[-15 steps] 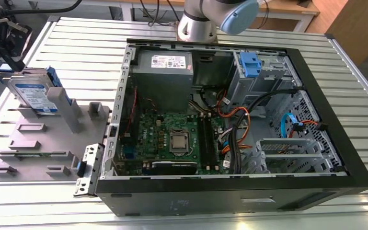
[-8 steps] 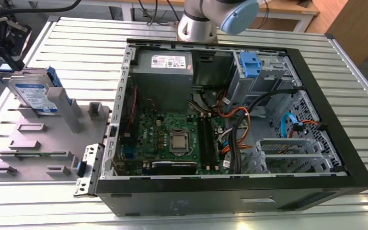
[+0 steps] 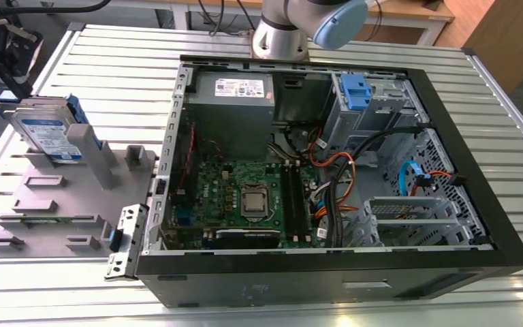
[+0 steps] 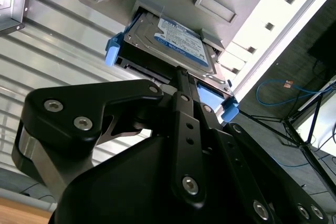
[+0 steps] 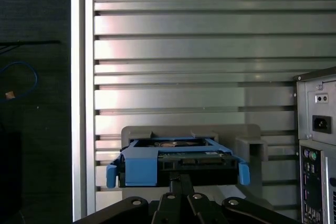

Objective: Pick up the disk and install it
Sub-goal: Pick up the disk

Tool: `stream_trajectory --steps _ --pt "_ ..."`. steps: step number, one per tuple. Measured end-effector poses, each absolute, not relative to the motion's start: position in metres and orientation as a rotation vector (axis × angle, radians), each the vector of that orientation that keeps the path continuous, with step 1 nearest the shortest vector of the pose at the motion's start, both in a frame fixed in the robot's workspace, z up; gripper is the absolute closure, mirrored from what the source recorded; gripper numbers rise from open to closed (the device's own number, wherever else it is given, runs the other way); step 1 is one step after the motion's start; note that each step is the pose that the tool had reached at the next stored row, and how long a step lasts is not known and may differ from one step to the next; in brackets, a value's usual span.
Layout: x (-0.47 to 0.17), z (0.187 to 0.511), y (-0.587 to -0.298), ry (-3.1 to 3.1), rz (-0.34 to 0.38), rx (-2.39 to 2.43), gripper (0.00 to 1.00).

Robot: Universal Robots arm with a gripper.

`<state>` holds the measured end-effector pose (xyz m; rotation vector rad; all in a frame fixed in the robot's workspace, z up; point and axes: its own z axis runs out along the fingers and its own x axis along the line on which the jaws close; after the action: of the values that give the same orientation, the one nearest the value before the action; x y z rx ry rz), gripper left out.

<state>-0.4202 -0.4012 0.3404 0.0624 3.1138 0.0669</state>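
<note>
Currently the disk (image 3: 48,133) stands tilted on a grey fixture plate (image 3: 25,225), leaning against a tall grey post (image 3: 93,157). In the exterior view it lies at about 9 o'clock from the open computer case (image 3: 479,197). Plate and case rest on a slatted metal table (image 3: 107,61). The arm (image 3: 284,30) rises at 12 o'clock of the case. In both wrist views the gripper (image 4: 181,72) (image 5: 181,176) points at the disk's blue-railed end. Its fingers lie together with nothing between them. Contact with the disk cannot be determined.
</note>
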Motion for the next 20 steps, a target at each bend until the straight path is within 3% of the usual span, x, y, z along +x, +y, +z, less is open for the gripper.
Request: stream_trajectory --steps 20 --pt "-0.4202 0.3409 -0.4012 3.114 0.069 -0.133 0.89"
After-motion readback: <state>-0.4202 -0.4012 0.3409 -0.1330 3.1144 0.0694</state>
